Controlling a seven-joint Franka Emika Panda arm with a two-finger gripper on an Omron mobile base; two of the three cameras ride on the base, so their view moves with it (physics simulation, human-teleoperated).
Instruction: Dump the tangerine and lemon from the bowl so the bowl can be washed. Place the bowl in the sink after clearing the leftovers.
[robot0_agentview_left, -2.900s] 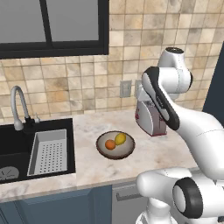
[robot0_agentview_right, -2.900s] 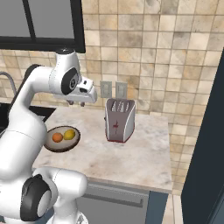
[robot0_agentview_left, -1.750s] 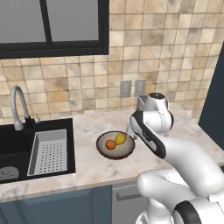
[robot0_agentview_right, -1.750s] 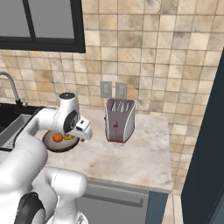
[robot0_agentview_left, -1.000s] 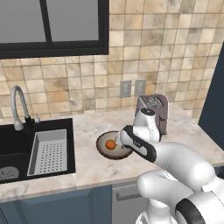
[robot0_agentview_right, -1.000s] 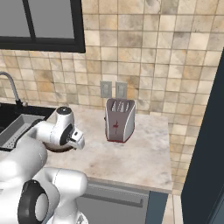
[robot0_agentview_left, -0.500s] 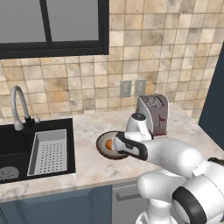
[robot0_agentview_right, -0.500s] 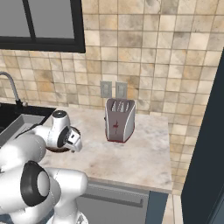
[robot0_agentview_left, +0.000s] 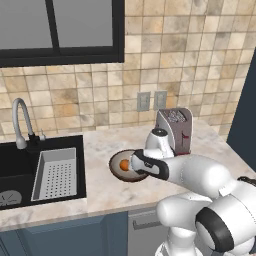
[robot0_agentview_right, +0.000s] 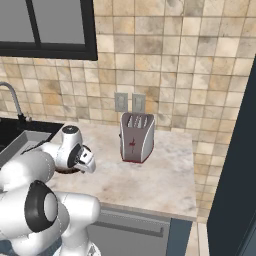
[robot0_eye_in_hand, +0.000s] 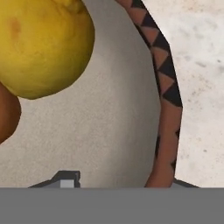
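The bowl (robot0_agentview_left: 114, 170) sits on the counter right of the sink (robot0_agentview_left: 15, 160), dark brown outside and pale inside. In it lie the orange tangerine (robot0_agentview_left: 124, 164) and, seen close in the hand view, the yellow lemon (robot0_eye_in_hand: 43, 43) beside the tangerine (robot0_eye_in_hand: 5, 118). My gripper (robot0_agentview_left: 135, 165) is down at the bowl's right side. In the hand view my gripper (robot0_eye_in_hand: 122, 181) straddles the bowl's patterned rim (robot0_eye_in_hand: 165, 109), one fingertip (robot0_eye_in_hand: 65, 179) inside and the other outside. The inner tip still stands apart from the rim.
A white perforated tray (robot0_agentview_left: 55, 172) lies in the sink's right part, with the curved tap (robot0_agentview_left: 20, 120) behind. A toaster (robot0_agentview_left: 175, 130) stands to the right of the bowl, against the tiled wall with two outlets (robot0_agentview_left: 151, 100). The counter's front edge is near.
My arm came down from above the toaster to the bowl's right rim. In the last half second the fingers have drawn closer together around the rim.
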